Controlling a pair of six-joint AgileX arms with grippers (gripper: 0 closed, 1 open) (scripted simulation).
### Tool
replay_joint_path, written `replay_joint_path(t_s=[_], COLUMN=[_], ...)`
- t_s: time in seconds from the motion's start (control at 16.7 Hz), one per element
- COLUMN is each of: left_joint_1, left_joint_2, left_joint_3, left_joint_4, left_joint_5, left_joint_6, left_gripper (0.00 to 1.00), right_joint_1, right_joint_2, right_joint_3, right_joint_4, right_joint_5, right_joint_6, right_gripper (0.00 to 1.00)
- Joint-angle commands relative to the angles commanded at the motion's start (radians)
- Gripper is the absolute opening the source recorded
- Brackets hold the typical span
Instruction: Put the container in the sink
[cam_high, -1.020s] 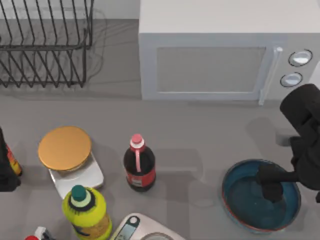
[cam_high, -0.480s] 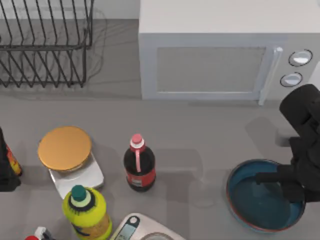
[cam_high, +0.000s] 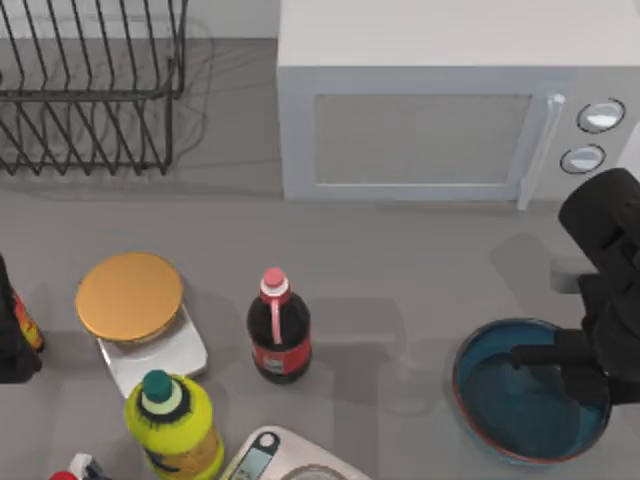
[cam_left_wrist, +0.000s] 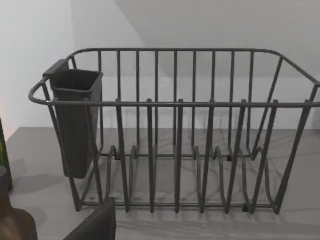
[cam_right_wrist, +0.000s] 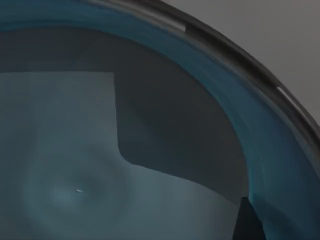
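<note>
Right gripper (cam_high: 572, 368) over container's (cam_high: 500, 400) right rim — finger spread untellable, bare counter (cam_high: 400, 280) leftward

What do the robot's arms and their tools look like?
The right arm is matte black, with chunky rounded segments and no visible markings or cables. Its tool is black and blocky. The left arm shows as a dark shape at the table's left edge.

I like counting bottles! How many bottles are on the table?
2 whole: the cola bottle in the middle, the yellow bottle near the bottom left. More may be cut off at the left edge.
</note>
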Motion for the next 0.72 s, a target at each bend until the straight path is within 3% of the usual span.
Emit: replay_joint_path(t_s=[0.3, 0.72], left_joint_1=[0.0, 0.0], left_joint_2=[0.0, 0.0], left_joint_3=[0.0, 0.0], left_joint_4=[0.0, 0.0], left_joint_5=[0.0, 0.0], left_joint_6=[0.0, 0.0], left_gripper=[1.0, 1.0], right_joint_1=[0.002, -0.003], right_joint_2=[-0.01, -0.099], right_joint_3=[0.067, 0.369], right_joint_4=[-0.074, -0.505], right_joint_5=[0.001, 0.001], right_joint_6=[0.0, -0.005], right_gripper=[0.0, 0.0])
